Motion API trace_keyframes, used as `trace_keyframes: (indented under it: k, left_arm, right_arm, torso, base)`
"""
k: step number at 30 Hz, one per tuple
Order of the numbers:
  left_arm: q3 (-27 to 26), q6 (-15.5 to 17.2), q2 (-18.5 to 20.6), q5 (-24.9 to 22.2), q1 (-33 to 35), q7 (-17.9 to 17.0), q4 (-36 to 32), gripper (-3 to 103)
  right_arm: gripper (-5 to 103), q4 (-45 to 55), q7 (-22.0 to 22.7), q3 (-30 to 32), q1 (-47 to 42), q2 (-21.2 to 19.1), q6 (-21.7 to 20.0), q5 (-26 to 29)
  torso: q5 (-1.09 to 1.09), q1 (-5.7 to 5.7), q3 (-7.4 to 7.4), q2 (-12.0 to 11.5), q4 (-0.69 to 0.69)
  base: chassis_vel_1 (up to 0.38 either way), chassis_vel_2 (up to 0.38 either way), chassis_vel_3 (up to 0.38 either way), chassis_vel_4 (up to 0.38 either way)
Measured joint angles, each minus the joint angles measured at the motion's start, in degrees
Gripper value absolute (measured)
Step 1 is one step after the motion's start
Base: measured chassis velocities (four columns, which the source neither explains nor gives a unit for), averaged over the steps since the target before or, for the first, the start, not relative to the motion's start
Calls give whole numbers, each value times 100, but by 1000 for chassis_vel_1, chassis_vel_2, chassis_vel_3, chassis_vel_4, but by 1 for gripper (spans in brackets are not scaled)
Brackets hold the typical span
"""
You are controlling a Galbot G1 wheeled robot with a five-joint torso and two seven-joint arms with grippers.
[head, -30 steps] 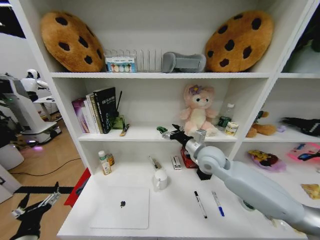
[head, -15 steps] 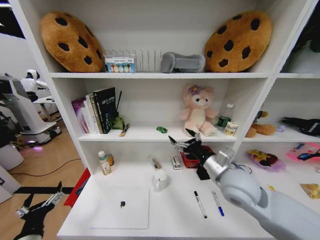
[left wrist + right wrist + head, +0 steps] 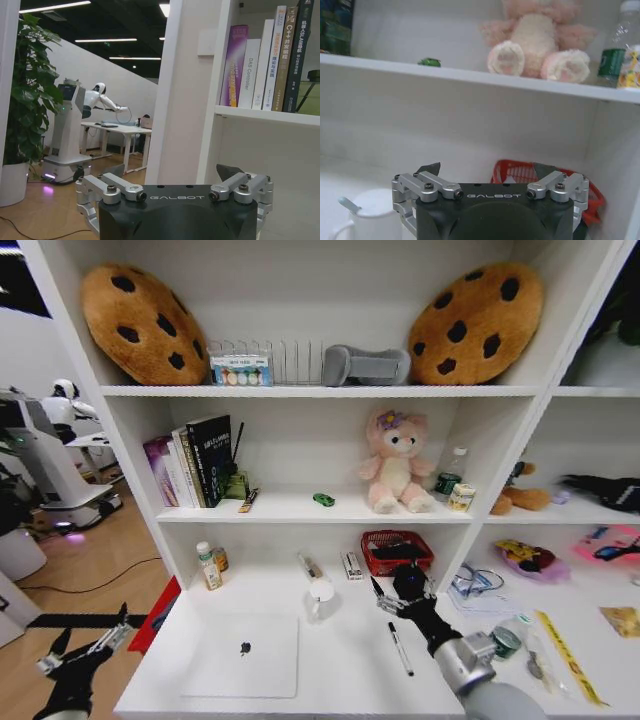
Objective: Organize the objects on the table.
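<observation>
The right claw (image 3: 399,602) is held open and empty above the bench (image 3: 340,670); the black-capped pen (image 3: 400,648) lies just below it toward the front edge, lengthwise front-to-back.

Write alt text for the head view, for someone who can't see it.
The right gripper, jaws open and empty, hovers over the white desk near a black-capped pen and mug. A closed laptop lies front left; a green toy car sits on the shelf above.
</observation>
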Motion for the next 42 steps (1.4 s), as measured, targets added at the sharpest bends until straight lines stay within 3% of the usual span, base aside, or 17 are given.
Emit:
trace_keyframes:
  k: [5, 11, 13, 19, 42]
  left_arm:
    - [73, -18, -48, 70, 1, -5, -6, 100]
    - [189, -43, -140, 202, 6, -24, 33, 100]
    - [208, -54, -159, 256, 23, -26, 29, 100]
    - [138, -80, -191, 262, 69, -27, 14, 100]
    - [122, -73, -195, 303, 49, -38, 92, 100]
  right_arm:
    - [100, -346, 176, 27, -119, 150, -281, -65]
    - [103, -641, 243, -288, -63, 276, -806, 310]
    - [100, -751, 301, -506, 120, 282, -1086, 520]
    - [99, -1058, 452, -826, 559, 289, -1396, 868]
    - [95, -1929, 465, -1378, 1314, 378, -1370, 1069]
  torso:
    - [0, 1, 1, 0, 2]
    - [0, 1, 1, 0, 0]
    - [0, 1, 1, 0, 0]
    - [0, 2, 1, 0, 1]
    - [-2, 1, 0, 0, 1]
  base:
    - [0, 0, 0, 0]
    - [0, 0, 0, 0]
    - [0, 0, 0, 0]
    - [0, 0, 0, 0]
    - [0, 0, 0, 0]
